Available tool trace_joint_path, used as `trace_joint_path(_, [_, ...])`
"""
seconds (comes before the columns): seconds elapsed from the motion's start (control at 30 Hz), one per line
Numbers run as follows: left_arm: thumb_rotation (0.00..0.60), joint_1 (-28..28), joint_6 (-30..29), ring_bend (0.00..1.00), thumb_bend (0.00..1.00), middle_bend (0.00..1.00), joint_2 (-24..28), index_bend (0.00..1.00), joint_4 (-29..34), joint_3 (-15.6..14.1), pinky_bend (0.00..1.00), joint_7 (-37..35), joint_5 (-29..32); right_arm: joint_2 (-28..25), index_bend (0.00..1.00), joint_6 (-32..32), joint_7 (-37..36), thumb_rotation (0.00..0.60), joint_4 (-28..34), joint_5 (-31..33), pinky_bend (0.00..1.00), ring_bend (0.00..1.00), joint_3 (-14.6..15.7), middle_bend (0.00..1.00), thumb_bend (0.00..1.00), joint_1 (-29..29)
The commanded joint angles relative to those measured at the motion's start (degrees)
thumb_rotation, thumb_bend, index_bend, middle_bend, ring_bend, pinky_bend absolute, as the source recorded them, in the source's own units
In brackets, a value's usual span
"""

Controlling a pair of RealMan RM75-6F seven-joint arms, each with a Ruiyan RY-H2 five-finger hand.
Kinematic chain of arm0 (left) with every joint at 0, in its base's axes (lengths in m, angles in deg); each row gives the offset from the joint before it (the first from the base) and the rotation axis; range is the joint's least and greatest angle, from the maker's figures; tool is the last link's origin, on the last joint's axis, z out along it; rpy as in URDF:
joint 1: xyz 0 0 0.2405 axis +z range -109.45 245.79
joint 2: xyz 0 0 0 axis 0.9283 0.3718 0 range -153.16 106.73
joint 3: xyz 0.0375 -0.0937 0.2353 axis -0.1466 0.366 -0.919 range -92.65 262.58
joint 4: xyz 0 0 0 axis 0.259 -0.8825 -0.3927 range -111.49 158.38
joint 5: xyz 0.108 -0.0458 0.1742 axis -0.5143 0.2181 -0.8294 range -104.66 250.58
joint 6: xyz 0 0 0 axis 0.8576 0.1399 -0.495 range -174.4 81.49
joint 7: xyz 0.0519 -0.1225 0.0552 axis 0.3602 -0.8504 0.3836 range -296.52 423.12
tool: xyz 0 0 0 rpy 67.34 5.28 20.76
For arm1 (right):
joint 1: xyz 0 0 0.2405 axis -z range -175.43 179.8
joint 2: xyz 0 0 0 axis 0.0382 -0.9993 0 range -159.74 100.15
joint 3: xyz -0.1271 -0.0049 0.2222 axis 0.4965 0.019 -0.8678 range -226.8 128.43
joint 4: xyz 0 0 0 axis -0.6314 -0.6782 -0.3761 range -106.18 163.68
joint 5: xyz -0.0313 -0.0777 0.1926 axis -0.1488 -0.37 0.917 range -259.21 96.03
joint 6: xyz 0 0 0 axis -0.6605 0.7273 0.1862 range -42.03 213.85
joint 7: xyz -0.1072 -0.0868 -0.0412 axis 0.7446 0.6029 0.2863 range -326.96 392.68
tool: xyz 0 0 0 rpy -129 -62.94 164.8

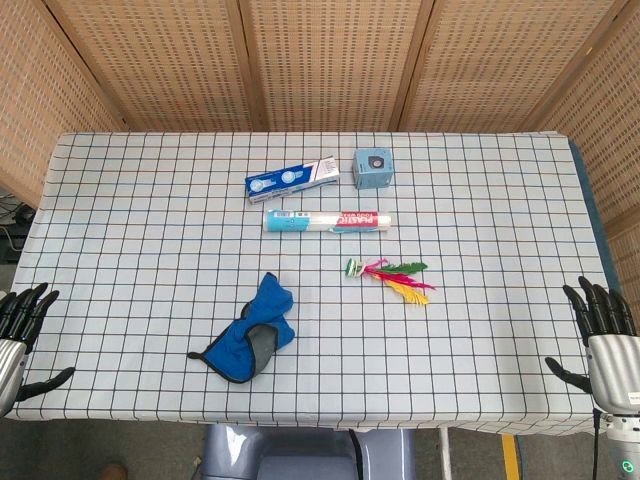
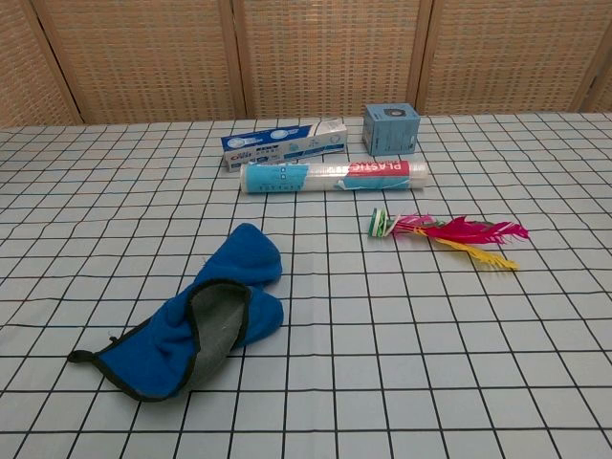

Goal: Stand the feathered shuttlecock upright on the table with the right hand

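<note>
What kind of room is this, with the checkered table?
Probably a robot test room, not a home: woven screens wall off a table with a grid cloth, and odd items like a feathered shuttlecock and blue cloth lie laid out.

On the checked table (image 1: 480, 330) lie five things: one feathered shuttlecock (image 1: 388, 274), one blue cloth (image 1: 250, 330), one flat toothpaste box (image 1: 292, 178), one clear roll (image 1: 327, 220) printed "PLASTIC", and one small blue-grey box (image 1: 373, 168). Two hands show, the left hand (image 1: 18, 330) and the right hand (image 1: 603, 335). The shuttlecock carries perhaps four feathers.
</note>
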Motion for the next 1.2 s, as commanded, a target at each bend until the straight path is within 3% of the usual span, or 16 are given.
trace_joint_path(0.03, [0.600,0.0,-0.1,0.00,0.00,0.00,0.0,0.00,0.0,0.0,0.00,-0.1,0.0,0.1,0.00,-0.2,0.1,0.600,-0.1,0.0,0.00,0.00,0.1,0.00,0.00,0.0])
trace_joint_path(0.2, [0.600,0.0,-0.1,0.00,0.00,0.00,-0.1,0.00,-0.1,0.1,0.00,-0.3,0.1,0.3,0.00,-2.2,0.4,0.600,-0.2,0.1,0.00,0.00,0.2,0.00,0.00,-1.0])
trace_joint_path(0.33, [0.600,-0.5,1.1,0.00,0.00,0.00,-0.5,0.00,-0.4,0.4,0.00,0.1,1.2,-0.1,0.03,-7.9,1.1,0.600,0.3,1.0,0.00,0.00,-0.6,0.00,0.00,-4.6])
trace_joint_path(0.5, [0.600,-1.3,2.9,0.00,0.00,0.00,-1.1,0.00,-0.2,1.0,0.00,1.4,2.8,-0.5,0.19,-16.8,3.5,0.600,1.2,4.3,0.00,0.00,-3.7,0.00,0.00,-11.2])
trace_joint_path(0.63, [0.600,-2.2,4.8,0.00,0.00,0.00,-2.0,0.00,-0.7,1.8,0.00,3.1,5.1,3.4,0.33,-25.9,6.5,0.600,-0.3,10.0,0.00,0.00,-7.7,0.00,0.10,-19.0])
trace_joint_path(0.77, [0.600,-2.8,6.2,0.00,0.00,0.00,-2.7,0.00,-1.0,2.4,0.00,4.2,7.0,7.1,0.41,-31.7,8.0,0.600,-2.1,14.8,0.00,0.00,-9.0,0.00,0.23,-23.5])
trace_joint_path(0.9, [0.600,-3.4,7.4,0.00,0.00,0.00,-3.2,0.00,-1.0,3.1,0.00,4.8,8.8,10.5,0.45,-36.4,10.4,0.600,-4.4,19.5,0.00,0.00,-9.7,0.00,0.29,-27.2])
trace_joint_path(1.2, [0.600,-4.3,9.2,0.00,0.00,0.00,-3.9,0.00,-1.0,3.6,0.00,6.5,10.9,17.1,0.48,-39.6,16.0,0.600,-9.1,25.8,0.00,0.00,-9.9,0.00,0.42,-32.5])
